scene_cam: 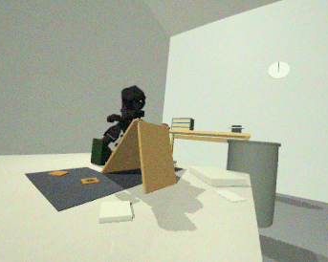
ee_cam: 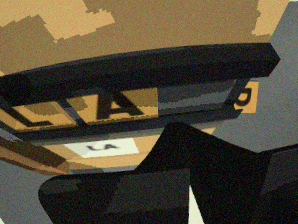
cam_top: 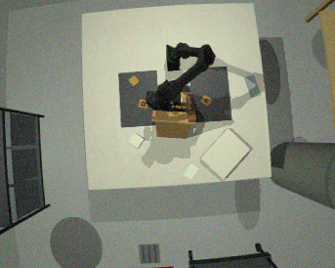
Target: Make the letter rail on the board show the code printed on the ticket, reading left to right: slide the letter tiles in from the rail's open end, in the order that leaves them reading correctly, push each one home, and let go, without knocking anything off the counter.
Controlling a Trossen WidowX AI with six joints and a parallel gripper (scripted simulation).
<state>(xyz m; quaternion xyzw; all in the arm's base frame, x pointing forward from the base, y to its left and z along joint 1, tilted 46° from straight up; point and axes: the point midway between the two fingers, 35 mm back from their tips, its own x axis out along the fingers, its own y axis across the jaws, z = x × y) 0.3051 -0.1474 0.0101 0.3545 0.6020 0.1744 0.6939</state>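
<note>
End effector [ee_cam: 174, 129] clenched on nothing below the rail [ee_cam: 197, 120] (L and A tiles [ee_cam: 37, 117] [ee_cam: 117, 106] inside).

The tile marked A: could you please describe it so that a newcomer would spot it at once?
On the wooden board, find the dark letter rail. The A tile is the orange one sitting in it, immediately right of the L tile in the wrist view. Its black A sets it apart from that L.
</note>
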